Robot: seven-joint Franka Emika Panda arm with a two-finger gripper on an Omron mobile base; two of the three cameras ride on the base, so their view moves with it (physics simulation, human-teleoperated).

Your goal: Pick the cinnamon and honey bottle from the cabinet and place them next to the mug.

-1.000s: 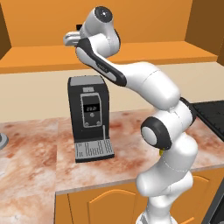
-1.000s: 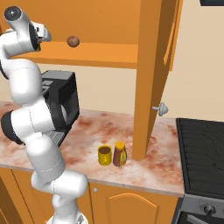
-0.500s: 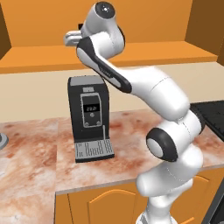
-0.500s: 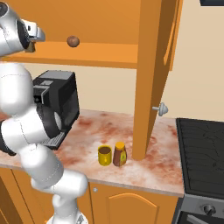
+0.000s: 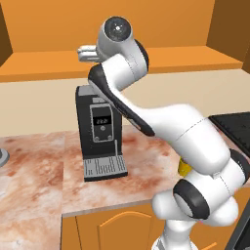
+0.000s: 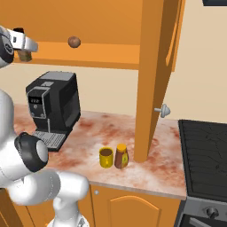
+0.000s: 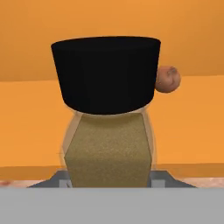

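Left base view, arm: my arm rises from the lower right and reaches up and left to the cabinet (image 5: 44,63) shelf.
Left base view, count: one black coffee machine (image 5: 100,129) on the tabletop (image 5: 34,171); a sliver of yellow shows past my forearm, too little to name.
Right base view, jaws: my jaws (image 6: 24,51) are at the far left of the shelf, closed on the one cinnamon (image 6: 25,55) jar.
Right base view, shelf: one round brown ball (image 6: 74,42) sits to the right of the jar, apart from it.
Right base view, tabletop: one mug (image 6: 106,157) and one honey bottle (image 6: 121,155) stand just beside each other, bottle on the right, near the cabinet's side wall.
Hand view, cinnamon: upright, close up between my jaws, black cap over tan label; the fingertips show on either side of it, low in the view.
Hand view, ball: one, peeking out right of the cap, further back.
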